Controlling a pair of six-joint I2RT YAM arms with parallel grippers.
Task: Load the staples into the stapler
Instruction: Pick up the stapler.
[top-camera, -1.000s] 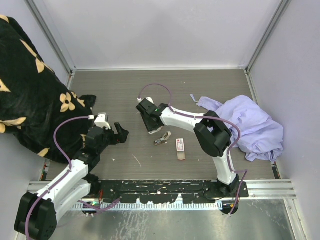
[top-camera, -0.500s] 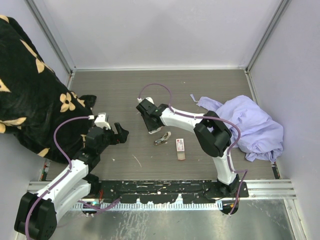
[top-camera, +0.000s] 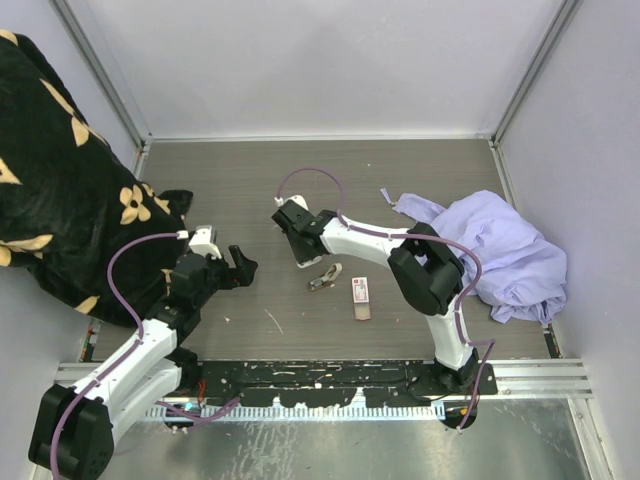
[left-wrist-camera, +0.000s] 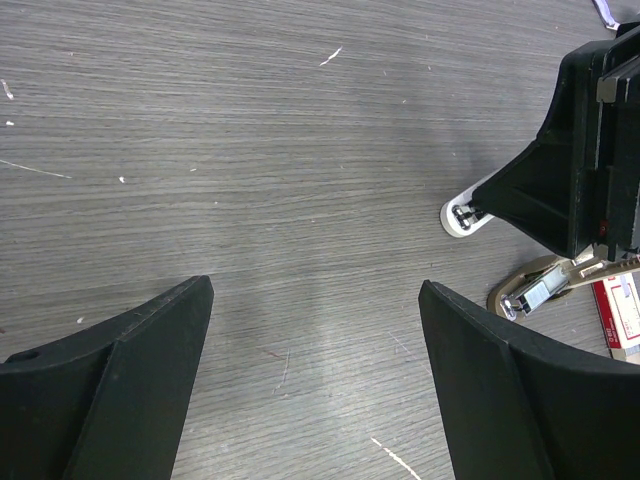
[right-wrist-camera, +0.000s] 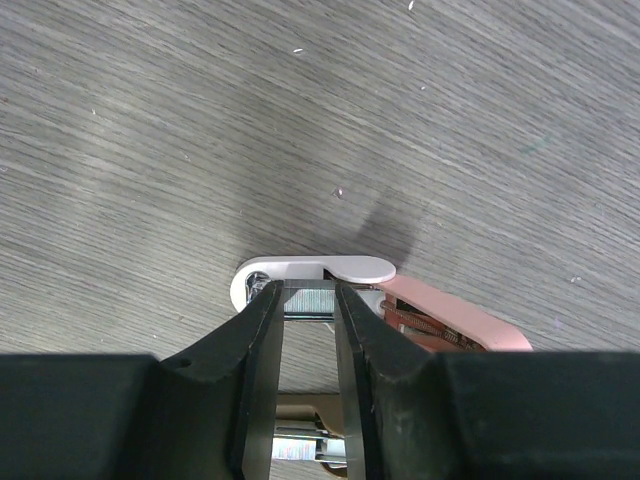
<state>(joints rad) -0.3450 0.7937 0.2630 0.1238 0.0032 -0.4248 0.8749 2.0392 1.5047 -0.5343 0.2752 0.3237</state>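
- big black fuzzy blanket (top-camera: 60, 170) with tan flower shapes, bunched up along the left side of the frame and spilling onto the table's left edge
- crumpled lavender cloth (top-camera: 505, 255) piled at the right, up against the wall
- table (top-camera: 230, 175) is dark grey wood-grain, kinda scuffed
- a thin pale sliver (top-camera: 273, 320) lies lower centre-left, plus tiny white flecks (left-wrist-camera: 331, 56) in the left wrist view
- plain white walls (top-camera: 320, 60) across the top
- silver metal rail (top-camera: 545, 376) along the bottom edge
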